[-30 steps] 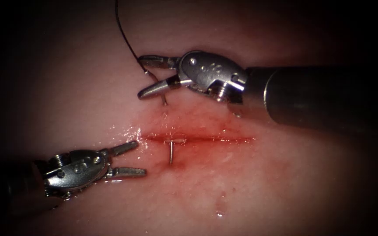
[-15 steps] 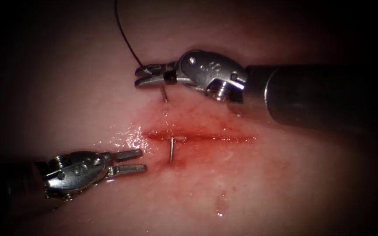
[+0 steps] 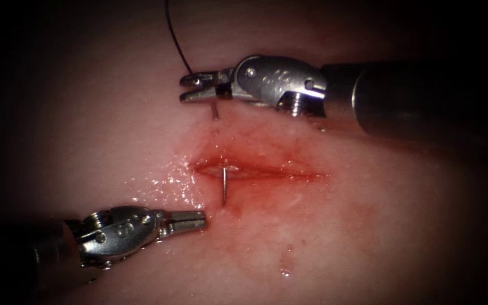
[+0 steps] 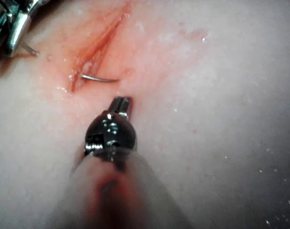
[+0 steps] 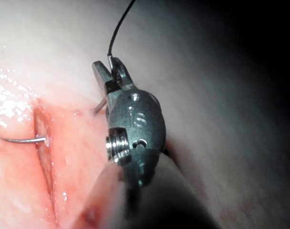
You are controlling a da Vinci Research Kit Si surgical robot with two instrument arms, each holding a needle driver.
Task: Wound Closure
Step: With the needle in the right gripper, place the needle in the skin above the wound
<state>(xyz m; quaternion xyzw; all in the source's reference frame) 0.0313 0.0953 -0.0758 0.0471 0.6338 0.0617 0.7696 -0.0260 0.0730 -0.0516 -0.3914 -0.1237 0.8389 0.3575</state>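
Steel jaws of the right arm's needle driver [image 3: 194, 88] are clamped on the swaged tail end of the thin curved steel needle [image 3: 223, 190], above the cut in the endoscope view. Just below those jaws a short stub of the needle's shaft [image 3: 214, 110] slants into the pale, wet pork tissue [image 3: 368, 226] on the upper side of the horizontal red cut [image 3: 258, 171]. From the same jaws the fine black thread [image 3: 176, 42] rises up and out of view; the right wrist view shows it leaving the clamped tips [image 5: 111, 71] too.

Inside the cut, near its left end, the needle shows again: a bare length comes out of the gap and lies free over the lower lip, so the needle is in the tissue on the upper side only. Its point can be seen. Red fluid [image 3: 244, 147] stains the tissue around the cut.

Below and left of that exposed length, the left arm's needle driver [image 3: 199, 221] lies with its jaws together and holding nothing, the tips near the needle but apart from it. The left wrist view shows its closed tips [image 4: 121, 104] just short of the exposed needle [image 4: 99, 79].
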